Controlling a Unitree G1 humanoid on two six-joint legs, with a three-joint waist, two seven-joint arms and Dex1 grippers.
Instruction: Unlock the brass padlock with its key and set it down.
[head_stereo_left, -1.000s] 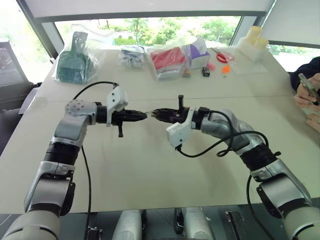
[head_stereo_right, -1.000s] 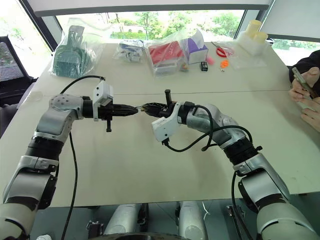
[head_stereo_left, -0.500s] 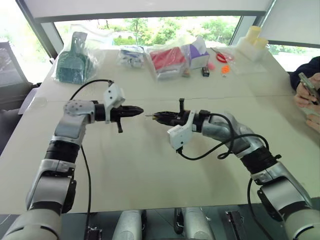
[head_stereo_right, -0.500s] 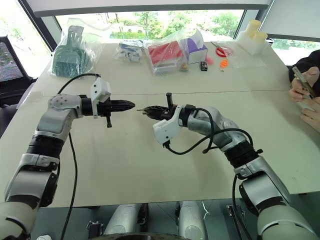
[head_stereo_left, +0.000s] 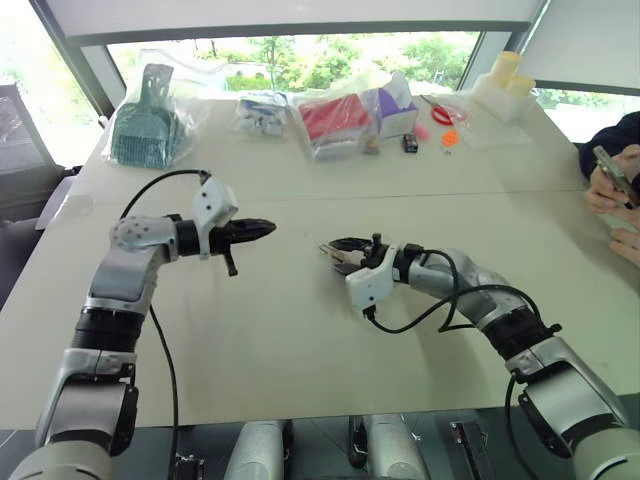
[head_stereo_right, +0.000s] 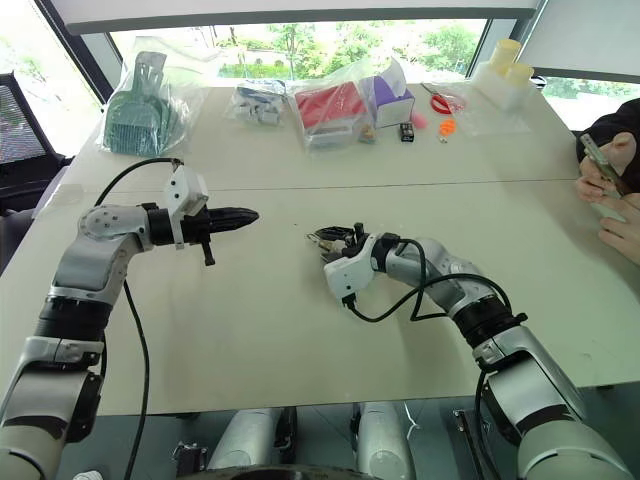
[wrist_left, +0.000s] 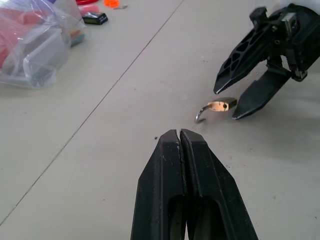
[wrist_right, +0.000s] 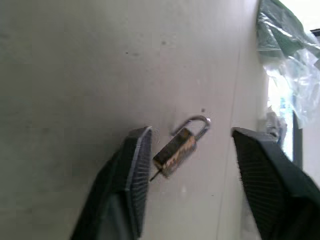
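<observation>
The brass padlock (wrist_right: 175, 147) lies on the white table (head_stereo_left: 280, 330) with its thin silvery shackle (wrist_right: 194, 125) swung out of the body. A thin silvery sliver, the key (wrist_right: 154, 175), sticks out of the body's bottom end. My right gripper (wrist_right: 192, 132) is low over the table and open, one finger on each side of the padlock, which lies close to one pad (wrist_right: 136, 160). The left wrist view shows the padlock (wrist_left: 220, 106) just in front of the right gripper (wrist_left: 226, 103). My left gripper (wrist_left: 179, 132) hovers to the left, shut, with nothing visible between its fingers.
Along the table's far side stand a bagged green scoop (head_stereo_left: 148, 115), a bag with red things (head_stereo_left: 335, 118), a purple box (head_stereo_left: 398, 105), a small black box (head_stereo_left: 411, 143), red scissors (head_stereo_left: 445, 113) and white bottles (head_stereo_left: 505, 85). A person's hands (head_stereo_left: 612, 185) hold a phone at the right edge.
My right gripper sank to the table and opened, letting go of the padlock. My left gripper drew back to the left, away from the right one.
</observation>
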